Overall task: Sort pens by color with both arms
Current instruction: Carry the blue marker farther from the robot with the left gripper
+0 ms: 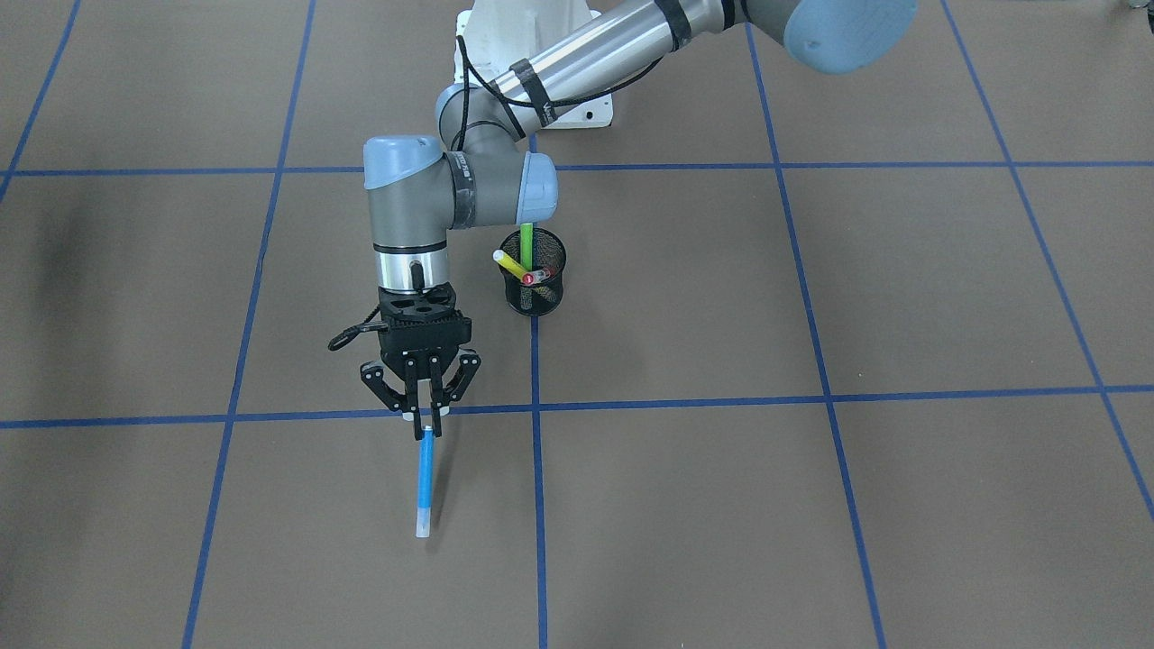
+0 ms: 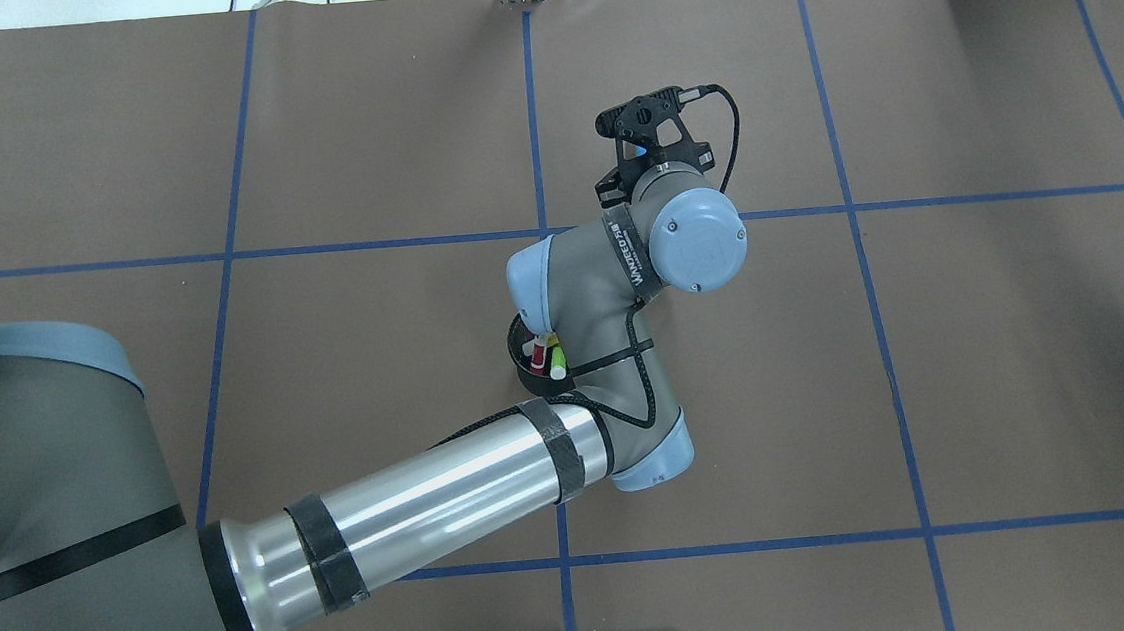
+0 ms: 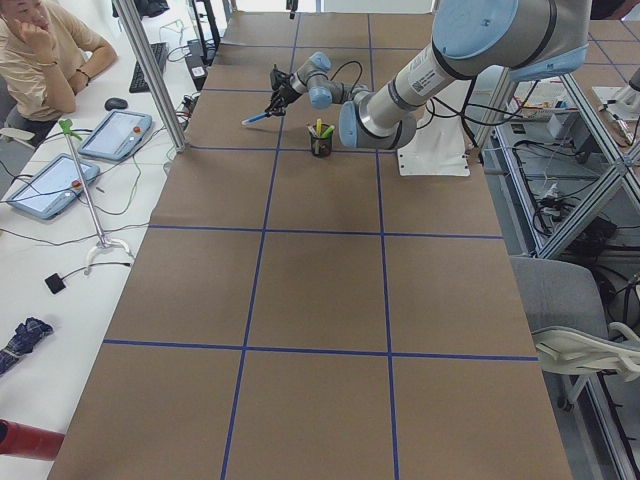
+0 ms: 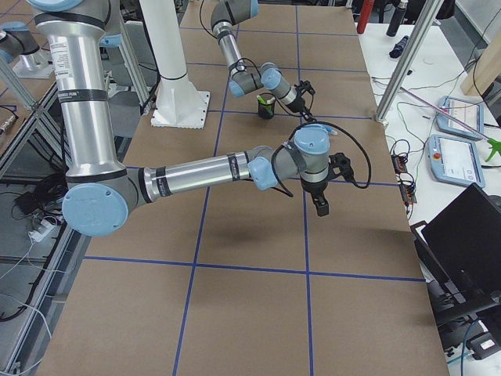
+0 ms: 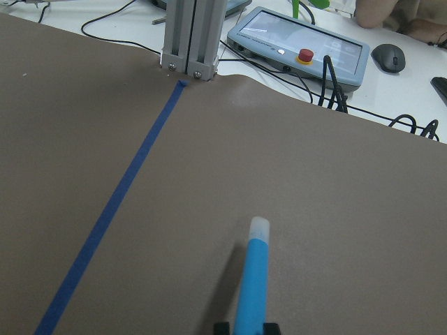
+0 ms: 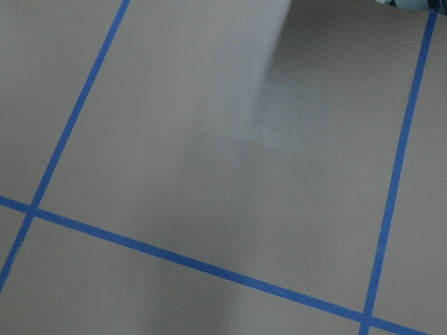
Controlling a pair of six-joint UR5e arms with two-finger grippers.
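My left gripper [image 1: 424,431] is shut on the upper end of a blue pen [image 1: 424,487]. The pen slants down and away from the fingers, its pale tip just over the brown table. In the left wrist view the blue pen [image 5: 253,279] juts out from between the two fingertips [image 5: 222,328]. A lime green pen [image 1: 526,236], a yellow pen [image 1: 510,263] and a red-ended white pen [image 1: 534,276] stand in a black mesh cup [image 1: 534,293] beside the left forearm. My right gripper [image 4: 321,205] hangs over bare table far from the cup; it is open.
Blue tape lines [image 1: 537,505] split the brown table into squares. A metal post [image 5: 188,35] and a teach pendant [image 5: 300,45] stand at the table's far edge. A person [image 3: 40,50] sits beside that edge. The white pedestal [image 1: 532,36] is behind the cup.
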